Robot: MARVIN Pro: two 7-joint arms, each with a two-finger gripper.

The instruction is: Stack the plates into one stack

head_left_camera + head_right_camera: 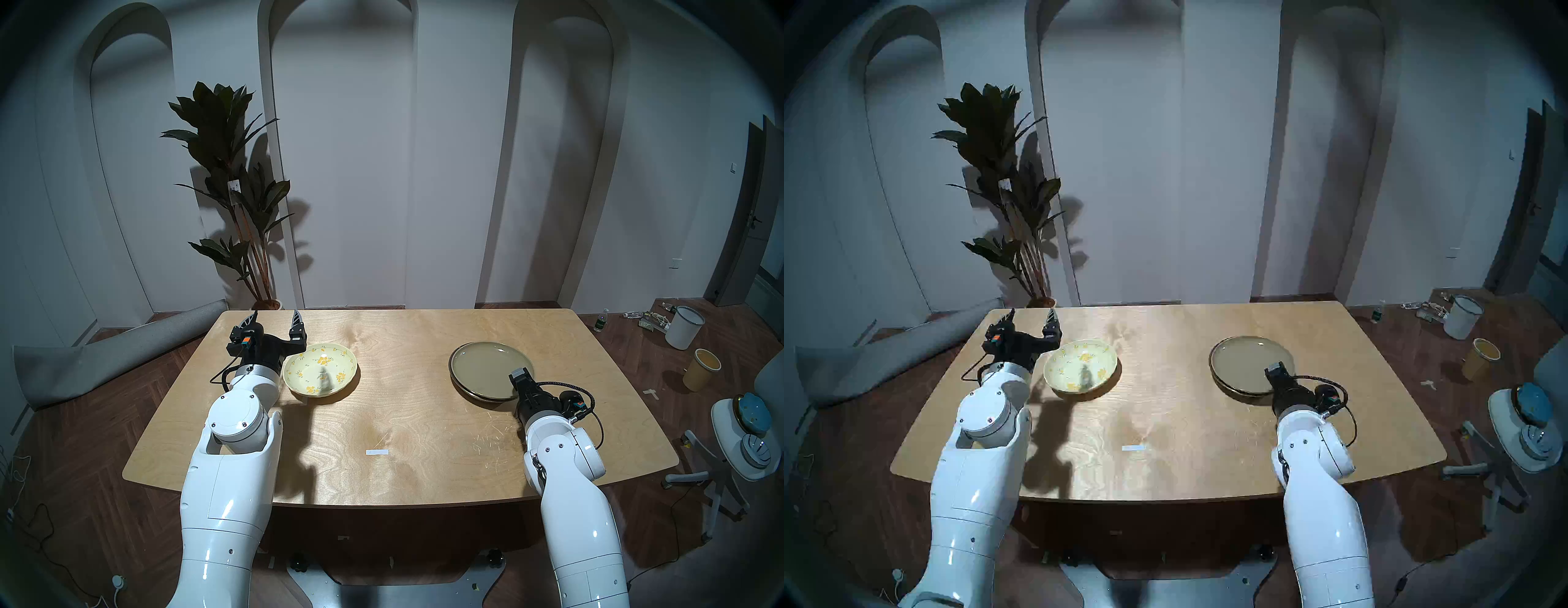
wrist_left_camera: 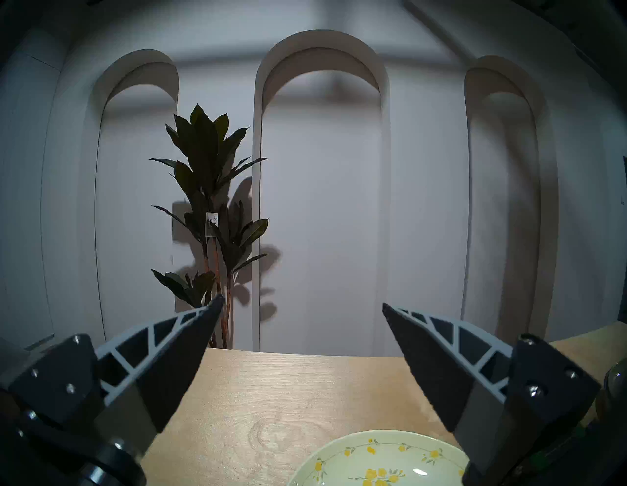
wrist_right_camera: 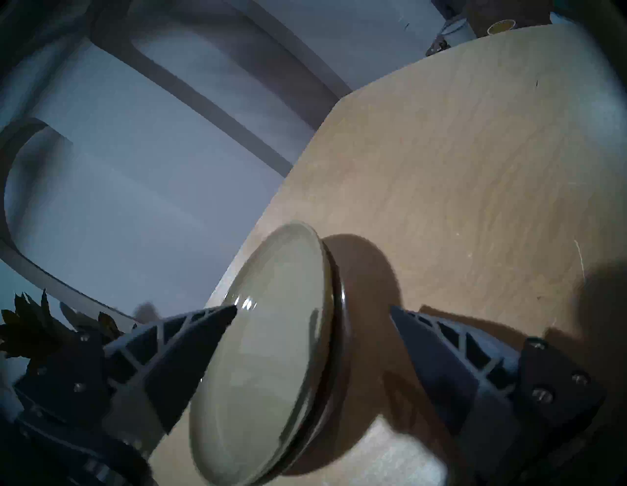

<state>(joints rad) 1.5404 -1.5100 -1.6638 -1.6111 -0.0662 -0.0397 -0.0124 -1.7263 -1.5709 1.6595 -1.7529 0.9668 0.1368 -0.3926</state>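
Observation:
The pale yellow floral plate (image 1: 320, 369) (image 1: 1081, 365) (image 2: 380, 461) lies alone on the left half of the table. My left gripper (image 1: 275, 316) (image 1: 1031, 314) (image 2: 302, 302) hovers open just behind and left of it, holding nothing. On the right, the olive-tan plate (image 1: 488, 365) (image 1: 1246, 361) (image 3: 271, 339) rests on a lower plate, of which only a dark shiny rim (image 3: 341, 298) shows. My right gripper (image 1: 521, 382) (image 1: 1278, 369) (image 3: 312, 307) is at this pair's near right edge, turned on its side. Its fingers stand wide apart, one over the olive plate, one outside the rims.
The wooden table (image 1: 403, 424) carries a small white tape strip (image 1: 377, 451) near its front middle. A potted plant (image 1: 237, 191) stands behind the far left corner, a rolled mat (image 1: 106, 361) lies left. Buckets (image 1: 683, 327) and a stool (image 1: 742, 429) stand to the right.

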